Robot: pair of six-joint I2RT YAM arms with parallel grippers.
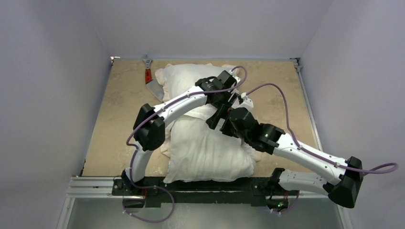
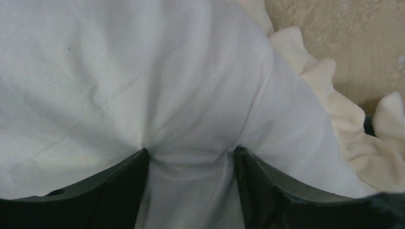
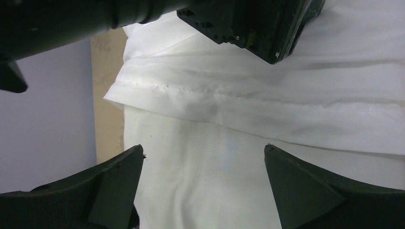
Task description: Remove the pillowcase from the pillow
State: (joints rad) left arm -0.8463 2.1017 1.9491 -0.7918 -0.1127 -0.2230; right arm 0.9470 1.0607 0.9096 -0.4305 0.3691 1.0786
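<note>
On the tan tabletop (image 1: 119, 105), the plump white pillow (image 1: 205, 152) lies at 6 o'clock, its far end under the hem of the white frilly cloth pillowcase (image 1: 186, 78) at 12 o'clock. The left claw (image 2: 191, 155) is closing on a fold of the pillowcase. The right claw (image 3: 203, 150) hangs wide open over the pillow, holding nothing.

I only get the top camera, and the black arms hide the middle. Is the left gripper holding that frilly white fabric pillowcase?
Observer: Not yet. Its wrist view shows the left gripper closing on a bunched fold of the white, cream-frilled fabric pillowcase.
Operator: What about the other one?
Observer: The right gripper is wide open, holding nothing.
Operator: What's under it?
Observer: The plump plain white pillow, with the pillowcase's stitched hem lying across it.
</note>
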